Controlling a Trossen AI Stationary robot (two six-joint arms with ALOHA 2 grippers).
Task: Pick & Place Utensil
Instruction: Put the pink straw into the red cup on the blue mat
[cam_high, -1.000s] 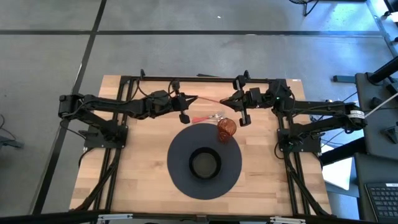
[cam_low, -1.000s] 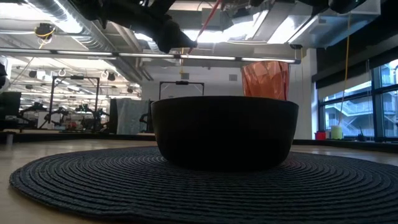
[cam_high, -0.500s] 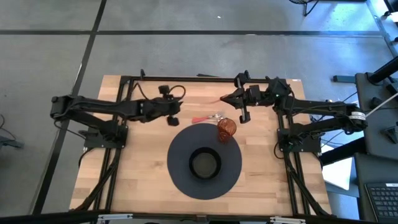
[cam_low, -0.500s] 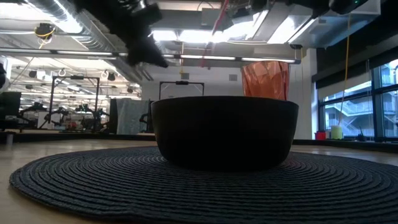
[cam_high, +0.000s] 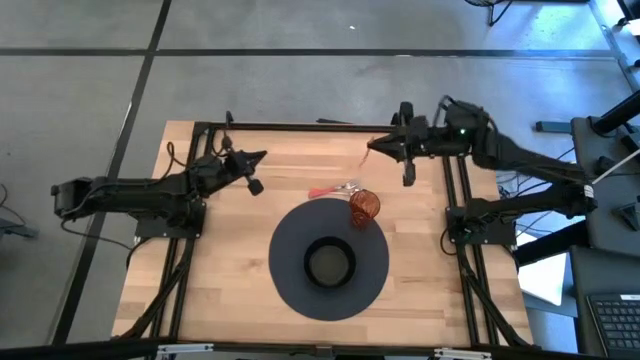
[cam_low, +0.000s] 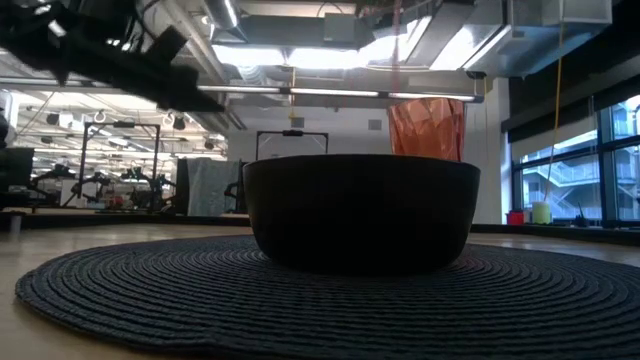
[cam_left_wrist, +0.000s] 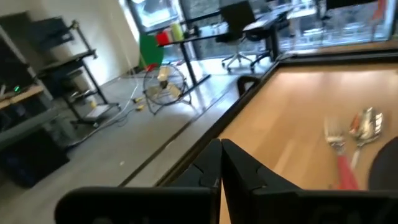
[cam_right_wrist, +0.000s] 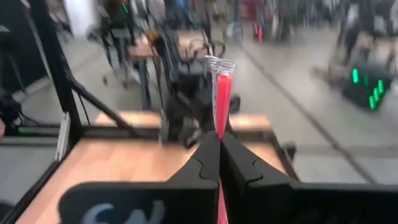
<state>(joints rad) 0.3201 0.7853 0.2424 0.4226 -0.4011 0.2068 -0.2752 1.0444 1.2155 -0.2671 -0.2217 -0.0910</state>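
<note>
A red-handled utensil (cam_right_wrist: 222, 93) with a silvery end sticks out past my right gripper (cam_right_wrist: 219, 144), which is shut on it. In the high view this gripper (cam_high: 376, 148) hangs over the table's far right part. A red-handled fork (cam_left_wrist: 339, 146) and spoon (cam_left_wrist: 365, 123) lie flat on the wood (cam_high: 335, 188). Near them, an orange see-through cup (cam_high: 363, 207) stands on the dark round mat (cam_high: 290, 285). A black bowl (cam_high: 330, 262) sits at the mat's middle. My left gripper (cam_high: 256, 160) is shut, holds nothing and is drawn back to the far left. My right gripper pinches the utensil's red handle (cam_right_wrist: 221, 124) between its two fingers. The fingers come level from the table's right and cross the handle. The silvery end (cam_right_wrist: 220, 65) points up, and the utensil is lifted clear of the table.
Black frame rails (cam_high: 320, 127) run along the table's far edge and down both sides by the arm bases. Bare wood (cam_high: 220, 270) lies left of the mat and more of it (cam_high: 425, 270) to the right. The bowl (cam_low: 360, 210) fills the low view, with the cup (cam_low: 428, 128) behind it.
My left gripper has let go of the red utensil's end and drawn back toward the table's left edge. My right gripper has kept the utensil, moved toward the far right and risen. Fork, spoon, cup and bowl have stayed put.
</note>
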